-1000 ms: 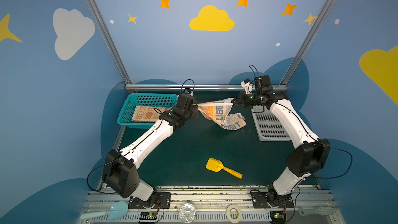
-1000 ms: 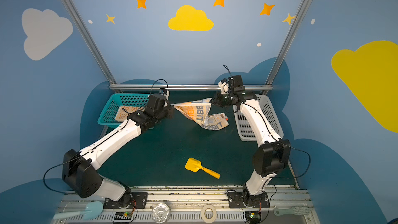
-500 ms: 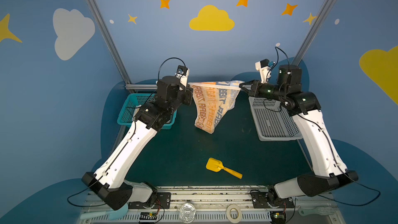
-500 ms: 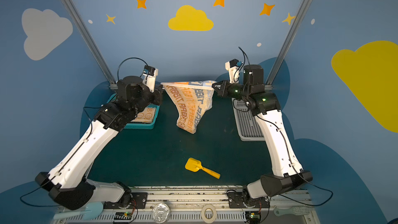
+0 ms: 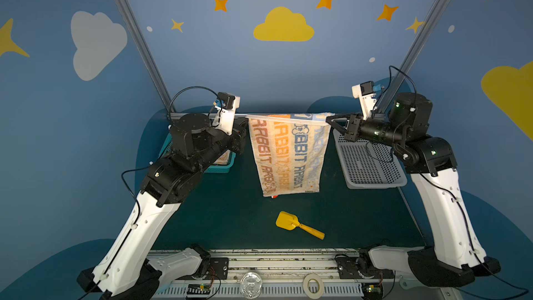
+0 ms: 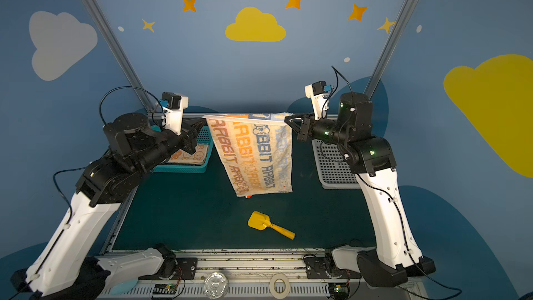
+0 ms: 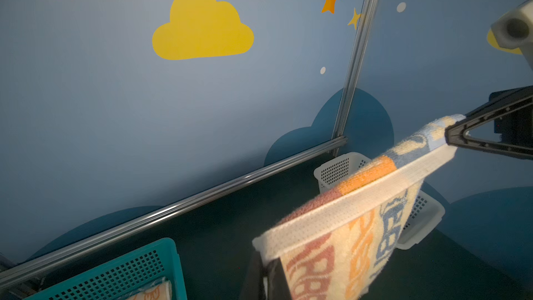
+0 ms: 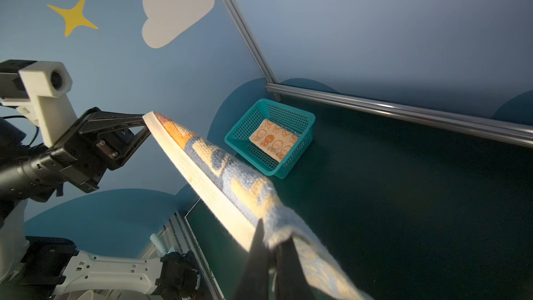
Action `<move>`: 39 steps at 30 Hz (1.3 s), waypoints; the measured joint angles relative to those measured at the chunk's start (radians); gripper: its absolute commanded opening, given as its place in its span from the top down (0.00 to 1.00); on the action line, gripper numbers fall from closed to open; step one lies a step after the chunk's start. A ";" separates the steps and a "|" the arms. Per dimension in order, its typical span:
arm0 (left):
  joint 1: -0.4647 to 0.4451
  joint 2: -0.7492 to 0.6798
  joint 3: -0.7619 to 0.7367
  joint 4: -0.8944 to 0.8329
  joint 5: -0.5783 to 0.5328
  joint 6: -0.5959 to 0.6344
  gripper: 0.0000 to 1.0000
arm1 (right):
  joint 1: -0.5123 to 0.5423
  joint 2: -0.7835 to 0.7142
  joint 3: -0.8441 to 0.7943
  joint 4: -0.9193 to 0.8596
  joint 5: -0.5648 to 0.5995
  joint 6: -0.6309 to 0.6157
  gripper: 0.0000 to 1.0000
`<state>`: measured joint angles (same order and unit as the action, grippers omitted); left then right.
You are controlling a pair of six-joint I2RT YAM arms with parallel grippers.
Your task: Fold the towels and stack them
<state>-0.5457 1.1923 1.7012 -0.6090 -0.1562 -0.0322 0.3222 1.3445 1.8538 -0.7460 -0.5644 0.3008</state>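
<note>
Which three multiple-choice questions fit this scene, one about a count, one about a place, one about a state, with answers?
1. How many baskets stand on the table? A) one B) two C) three
2. Where is the folded orange towel? A) in the teal basket B) on the bare table C) beneath that basket
3. How is the hanging towel held? A) by one gripper only B) by nothing C) by the left gripper and the right gripper, both shut on it

1 B: only the teal basket and the white basket.
2 A: the right wrist view shows it inside.
3 C: each pinches one upper corner.
</note>
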 measured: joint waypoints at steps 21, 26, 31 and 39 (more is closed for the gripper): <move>0.227 0.851 0.486 0.050 0.105 -0.013 0.96 | -0.119 0.762 0.341 -0.010 -0.022 0.045 1.00; 0.227 0.947 0.559 -0.002 0.115 -0.023 0.96 | -0.145 0.831 0.366 -0.016 -0.063 0.045 1.00; 0.227 0.914 0.337 0.037 0.119 -0.047 0.96 | -0.151 0.848 0.267 -0.002 -0.090 0.051 1.00; 0.222 0.840 -0.080 0.160 0.140 -0.092 0.96 | -0.129 0.848 -0.055 0.049 -0.132 0.075 1.00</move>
<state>-0.3237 2.0323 1.6207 -0.4488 -0.0162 -0.1246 0.1936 2.1929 1.7988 -0.6971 -0.6960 0.3756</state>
